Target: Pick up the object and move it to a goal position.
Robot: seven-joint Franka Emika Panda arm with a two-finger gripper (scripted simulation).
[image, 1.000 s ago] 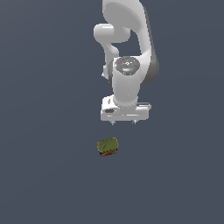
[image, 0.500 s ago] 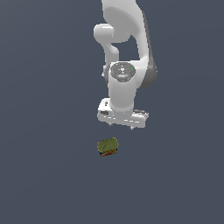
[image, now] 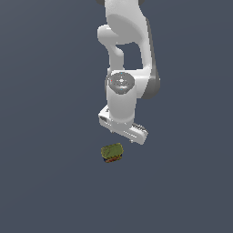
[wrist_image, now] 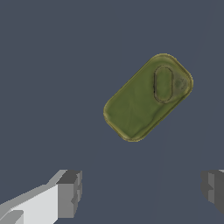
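You have one can (wrist_image: 147, 97) to deal with (olive-green top, rounded-rectangle outline), lying on the bare floor (image: 50, 182) just below your one gripper (wrist_image: 140, 192). Its two fingers (wrist_image: 69, 194) are spread wide, holding nothing, clear of the can.

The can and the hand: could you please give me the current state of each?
can: resting on the surface with its olive-green top up, free, nothing touching it.
hand: open and empty, above the can, with the can not yet between its fingers.
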